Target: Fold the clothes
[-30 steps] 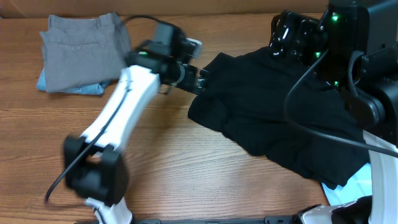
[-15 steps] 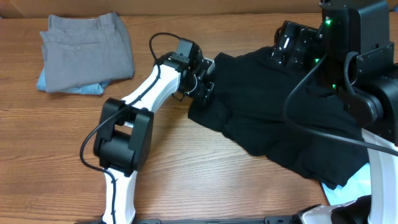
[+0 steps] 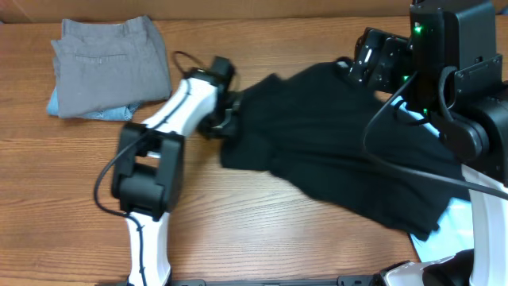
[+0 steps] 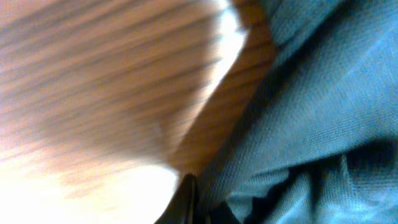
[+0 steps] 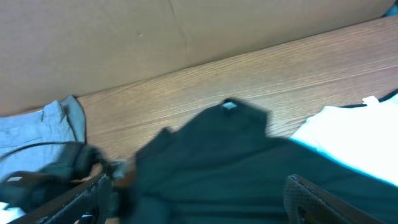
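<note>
Dragging is the risk here: the left gripper seems clenched on the left edge of the black T-shirt. So thin a pinch of slack knit could slip free, or bunch the cloth into deeper wrinkles on the wooden table. The right gripper hangs released above the shirt's rear right part. The shirt lies crumpled mid-table, matte and limp, partly over a light blue T-shirt. Folded grey trousers sit well apart, far left.
</note>
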`<state>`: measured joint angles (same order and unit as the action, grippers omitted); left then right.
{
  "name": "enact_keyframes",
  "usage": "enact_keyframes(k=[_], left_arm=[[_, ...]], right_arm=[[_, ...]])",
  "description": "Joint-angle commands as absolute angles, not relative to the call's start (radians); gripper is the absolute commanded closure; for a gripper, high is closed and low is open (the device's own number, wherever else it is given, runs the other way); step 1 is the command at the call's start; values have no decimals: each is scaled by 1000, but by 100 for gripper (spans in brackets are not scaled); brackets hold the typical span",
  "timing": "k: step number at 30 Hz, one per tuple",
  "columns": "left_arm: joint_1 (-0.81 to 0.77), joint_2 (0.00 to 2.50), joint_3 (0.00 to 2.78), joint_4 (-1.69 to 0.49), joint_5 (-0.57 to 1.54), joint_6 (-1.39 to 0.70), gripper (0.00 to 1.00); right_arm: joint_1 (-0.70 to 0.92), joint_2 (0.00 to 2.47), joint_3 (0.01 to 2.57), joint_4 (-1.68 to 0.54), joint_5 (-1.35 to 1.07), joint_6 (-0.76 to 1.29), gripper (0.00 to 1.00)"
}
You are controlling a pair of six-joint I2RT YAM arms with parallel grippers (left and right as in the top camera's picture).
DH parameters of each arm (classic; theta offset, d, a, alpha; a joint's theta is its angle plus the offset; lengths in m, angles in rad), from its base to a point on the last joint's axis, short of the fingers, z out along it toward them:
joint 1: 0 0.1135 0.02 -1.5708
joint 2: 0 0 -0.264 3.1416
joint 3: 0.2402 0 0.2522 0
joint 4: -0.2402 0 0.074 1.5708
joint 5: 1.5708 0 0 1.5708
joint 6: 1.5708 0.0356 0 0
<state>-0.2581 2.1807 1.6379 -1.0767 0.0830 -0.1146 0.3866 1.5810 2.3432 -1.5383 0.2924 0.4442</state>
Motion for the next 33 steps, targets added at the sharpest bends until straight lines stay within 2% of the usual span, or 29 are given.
enact_keyframes(k=[1, 5, 7, 11, 17, 21, 26, 29, 31, 32, 33], left_arm=[[-102, 2090, 1641, -1171, -218, -194, 95], [42, 2066, 1641, -1281, -208, -206, 86], [98, 2066, 1641, -1316, -161, -204, 71], [152, 2063, 1641, -1350, -155, -195, 61], [141, 2011, 1647, -1333, -137, -181, 58], [105, 1929, 1655, -1243, 62, -72, 59], [-9, 1868, 1655, -1023, 364, 97, 57], [-96, 1895, 1655, -883, 395, 144, 54], [-157, 1938, 1655, -787, 379, 165, 46], [-177, 1959, 1655, -748, 379, 164, 39], [-199, 1987, 1655, -701, 384, 164, 26]], right_arm=[[384, 1577, 2358, -1536, 322, 446, 9], [384, 1577, 2358, -1534, 322, 447, 9], [384, 1578, 2358, -1531, 322, 447, 8], [372, 1579, 2357, -1530, 321, 491, 2], [275, 1586, 2357, -1559, 303, 536, 0], [201, 1587, 2357, -1576, 218, 535, 0], [180, 1587, 2357, -1577, 200, 535, 0], [180, 1587, 2357, -1578, 200, 535, 0], [180, 1587, 2357, -1581, 200, 535, 0], [180, 1587, 2357, -1583, 200, 535, 0], [180, 1587, 2357, -1586, 200, 535, 0]])
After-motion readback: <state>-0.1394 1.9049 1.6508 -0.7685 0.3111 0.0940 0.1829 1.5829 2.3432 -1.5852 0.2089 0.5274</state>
